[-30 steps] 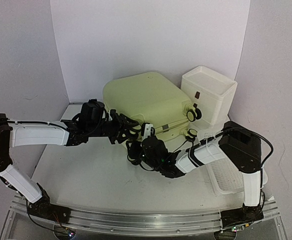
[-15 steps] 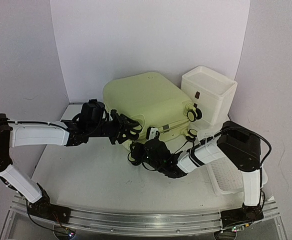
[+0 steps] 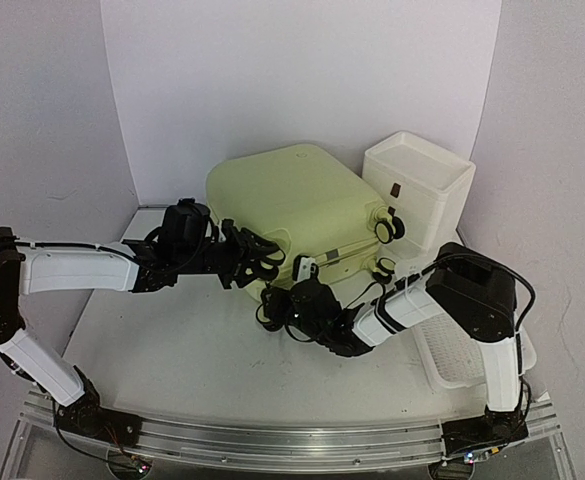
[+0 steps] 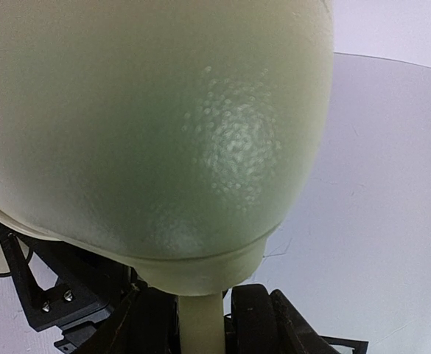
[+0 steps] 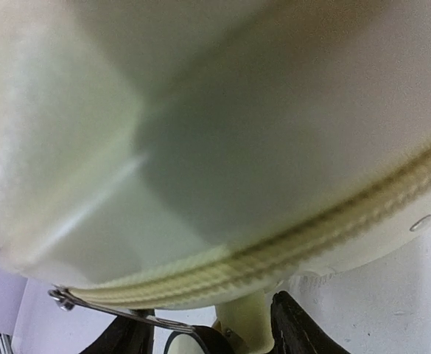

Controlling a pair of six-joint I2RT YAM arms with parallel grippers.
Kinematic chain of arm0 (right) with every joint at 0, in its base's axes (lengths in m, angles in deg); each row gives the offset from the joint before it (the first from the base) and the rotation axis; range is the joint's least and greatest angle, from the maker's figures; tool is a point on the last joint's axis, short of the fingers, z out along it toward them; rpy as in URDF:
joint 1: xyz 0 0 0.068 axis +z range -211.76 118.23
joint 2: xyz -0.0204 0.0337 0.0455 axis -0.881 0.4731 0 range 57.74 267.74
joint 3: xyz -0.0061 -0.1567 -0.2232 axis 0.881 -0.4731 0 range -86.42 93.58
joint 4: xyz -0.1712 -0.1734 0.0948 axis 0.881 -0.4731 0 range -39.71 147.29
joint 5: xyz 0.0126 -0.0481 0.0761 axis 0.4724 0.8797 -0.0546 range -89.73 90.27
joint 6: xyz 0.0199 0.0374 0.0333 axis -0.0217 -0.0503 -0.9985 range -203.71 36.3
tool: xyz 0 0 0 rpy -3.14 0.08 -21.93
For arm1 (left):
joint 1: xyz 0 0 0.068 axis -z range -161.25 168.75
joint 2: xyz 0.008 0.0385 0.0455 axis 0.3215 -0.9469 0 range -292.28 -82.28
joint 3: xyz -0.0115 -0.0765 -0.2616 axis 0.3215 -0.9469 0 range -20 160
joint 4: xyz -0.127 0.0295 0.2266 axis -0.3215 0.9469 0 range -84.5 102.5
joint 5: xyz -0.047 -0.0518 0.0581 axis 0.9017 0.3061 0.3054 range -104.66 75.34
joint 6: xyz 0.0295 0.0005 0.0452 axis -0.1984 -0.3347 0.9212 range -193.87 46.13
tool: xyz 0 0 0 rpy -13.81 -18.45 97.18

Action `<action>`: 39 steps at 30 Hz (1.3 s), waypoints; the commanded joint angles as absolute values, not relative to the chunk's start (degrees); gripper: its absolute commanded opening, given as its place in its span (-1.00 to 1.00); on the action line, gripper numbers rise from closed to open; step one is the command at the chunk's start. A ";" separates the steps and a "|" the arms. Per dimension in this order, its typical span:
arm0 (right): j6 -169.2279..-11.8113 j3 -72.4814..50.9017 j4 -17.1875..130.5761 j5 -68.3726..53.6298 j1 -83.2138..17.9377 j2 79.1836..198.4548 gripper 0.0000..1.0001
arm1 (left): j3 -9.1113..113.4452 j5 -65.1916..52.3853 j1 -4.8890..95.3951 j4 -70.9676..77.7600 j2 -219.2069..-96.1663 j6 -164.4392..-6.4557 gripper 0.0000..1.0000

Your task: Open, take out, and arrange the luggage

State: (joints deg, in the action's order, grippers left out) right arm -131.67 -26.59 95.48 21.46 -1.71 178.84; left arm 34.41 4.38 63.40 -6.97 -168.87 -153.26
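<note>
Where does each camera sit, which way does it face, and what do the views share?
Top external: above and behind the bases, looking down and forward at the luggage; both arms, left gripper and right gripper show.
Left wrist: on the left arm, facing the luggage shell close up; own fingers at bottom.
Right wrist: on the right arm, facing its zipper seam; own fingers at bottom.
All share the luggage.

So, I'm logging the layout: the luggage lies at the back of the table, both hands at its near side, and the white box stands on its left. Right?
Not quite. In the top view the white box stands on the right of the luggage, not on its left. The rest holds: the left hand and the right hand are both at its near side.
</note>
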 commanded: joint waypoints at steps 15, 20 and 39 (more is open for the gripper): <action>-121.76 -23.78 100.55 19.43 -0.68 174.68 -0.21 | 41.65 6.59 63.75 -27.57 -166.81 -151.78 -1.00; -121.04 -23.76 100.76 18.93 -0.58 173.74 -0.21 | 42.25 6.91 63.75 -27.66 -167.60 -151.96 -1.00; -121.43 -26.40 100.63 19.99 -0.56 169.52 -1.00 | 41.78 6.55 63.75 -27.72 -168.20 -151.91 -1.00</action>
State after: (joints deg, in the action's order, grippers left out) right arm -122.97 -26.22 95.55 18.25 -0.40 176.21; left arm 34.43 6.46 63.44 -9.88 -170.53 -153.92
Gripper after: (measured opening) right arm 0.024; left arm 0.504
